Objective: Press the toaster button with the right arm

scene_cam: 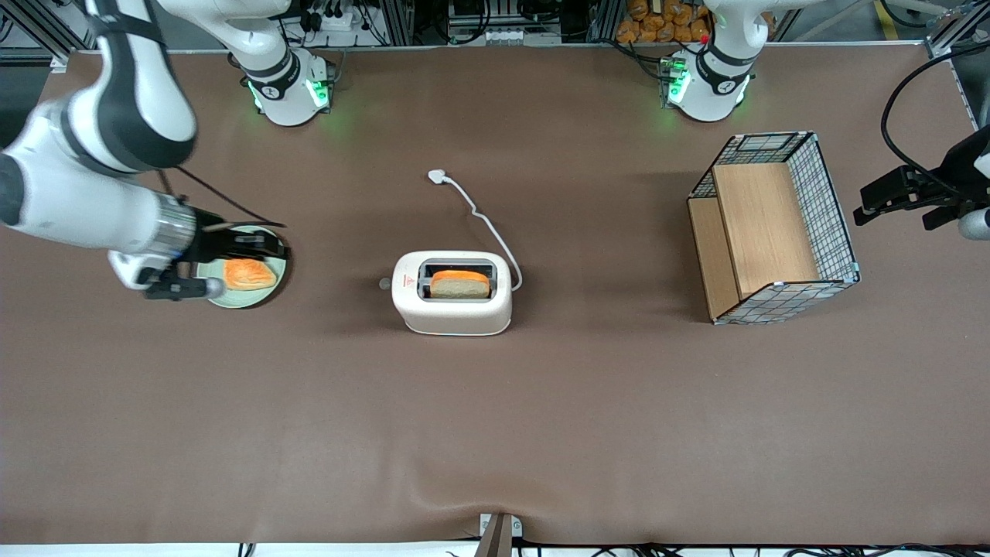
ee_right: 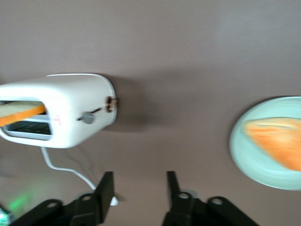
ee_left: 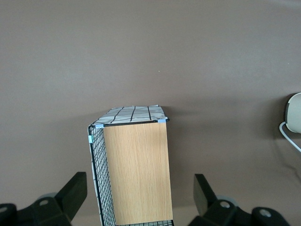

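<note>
Your toaster button (ee_right: 87, 117) juts from the end of the toaster (scene_cam: 452, 293) that faces the working arm, mid-tabletop (scene_cam: 495, 433), so a sideways push reaches it. Your claw (ee_right: 137, 192) hangs over the plate (scene_cam: 272, 291), well apart, fingers parted, empty.

tool (scene_cam: 255, 251) over plate (scene_cam: 272, 292), bare table (scene_cam: 332, 294) toward toaster (scene_cam: 452, 305)

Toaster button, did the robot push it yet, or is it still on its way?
Already pushed. A bread slice already sits in the toaster. The right arm's tool hangs open above the green plate, well off toward the working arm's end of the table. The toaster button has been pressed. Left to do: draw the arm back from the table.
</note>
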You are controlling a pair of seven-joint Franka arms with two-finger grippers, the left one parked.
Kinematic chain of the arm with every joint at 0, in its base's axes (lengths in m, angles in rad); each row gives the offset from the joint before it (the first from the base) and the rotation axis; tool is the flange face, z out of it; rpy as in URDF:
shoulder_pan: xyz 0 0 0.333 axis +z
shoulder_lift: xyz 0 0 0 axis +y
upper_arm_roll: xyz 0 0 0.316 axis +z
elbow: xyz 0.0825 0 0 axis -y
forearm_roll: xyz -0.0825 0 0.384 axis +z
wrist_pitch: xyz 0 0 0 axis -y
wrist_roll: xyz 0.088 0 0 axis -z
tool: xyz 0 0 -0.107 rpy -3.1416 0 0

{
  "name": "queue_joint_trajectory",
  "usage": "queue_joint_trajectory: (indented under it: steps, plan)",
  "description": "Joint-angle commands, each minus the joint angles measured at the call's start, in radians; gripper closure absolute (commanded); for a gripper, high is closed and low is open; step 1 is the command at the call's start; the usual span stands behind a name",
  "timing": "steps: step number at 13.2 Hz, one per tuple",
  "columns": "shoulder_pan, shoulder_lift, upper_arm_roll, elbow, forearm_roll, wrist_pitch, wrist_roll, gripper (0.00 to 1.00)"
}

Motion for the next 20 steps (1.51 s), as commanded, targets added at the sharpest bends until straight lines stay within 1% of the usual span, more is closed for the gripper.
queue_joint_trajectory:
  steps: [1,3,6,8,9,10,13,17,20]
  plan:
    - [-0.003,-0.013,-0.043,0.115,-0.101,-0.132,-0.008,0.0]
    - [-0.007,-0.034,-0.06,0.163,-0.161,-0.187,-0.008,0.0]
    - [-0.015,-0.108,-0.083,0.166,-0.202,-0.213,-0.008,0.0]
    - [-0.015,-0.126,-0.087,0.203,-0.271,-0.264,-0.008,0.0]
    - [-0.015,-0.125,-0.089,0.241,-0.291,-0.293,-0.007,0.0]
    - [-0.013,-0.125,-0.099,0.27,-0.296,-0.321,-0.005,0.0]
    - [-0.006,-0.12,-0.144,0.333,-0.28,-0.407,-0.005,0.0]
    - [-0.004,-0.122,-0.144,0.368,-0.282,-0.439,-0.007,0.0]
    - [-0.004,-0.122,-0.144,0.398,-0.296,-0.456,-0.005,0.0]
